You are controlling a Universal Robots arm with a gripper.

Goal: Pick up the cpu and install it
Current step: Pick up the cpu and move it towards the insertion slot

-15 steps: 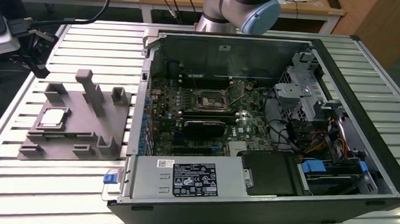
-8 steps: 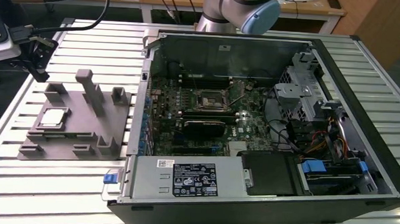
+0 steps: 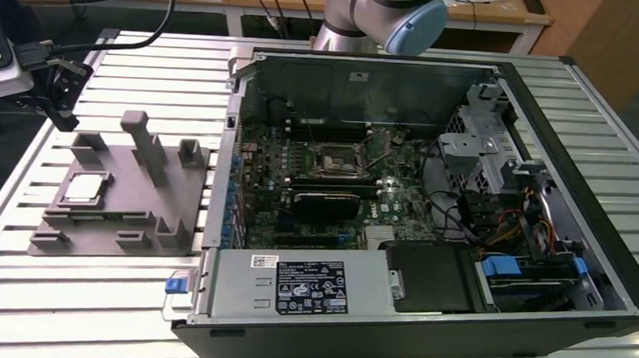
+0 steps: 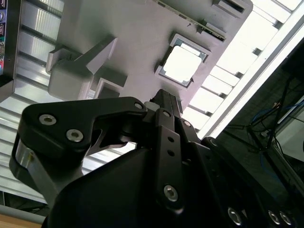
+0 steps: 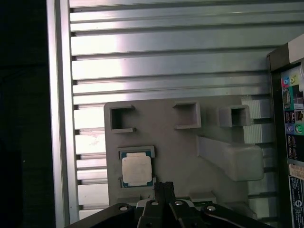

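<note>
The cpu (image 3: 85,186), a small flat square with a pale metal top, lies in a square recess of the grey plastic fixture (image 3: 102,218) at the exterior view's left. Both wrist views show the cpu (image 5: 137,170) (image 4: 183,63) lying flat, with nothing touching it. My gripper (image 3: 63,118) hangs above the table behind the fixture, well above the chip. Its black fingers (image 5: 164,189) are pressed together, shut on nothing, and in the second wrist view the gripper (image 4: 164,100) points toward the chip. The black socket frame (image 3: 333,158) sits on the motherboard inside the open computer case.
The open computer case (image 3: 579,158) lies on its side on the slatted metal table (image 3: 77,298), right of the fixture. Upright grey posts (image 3: 149,143) rise from the fixture beside the chip. A power supply (image 3: 293,285), cables and drive bays crowd the case.
</note>
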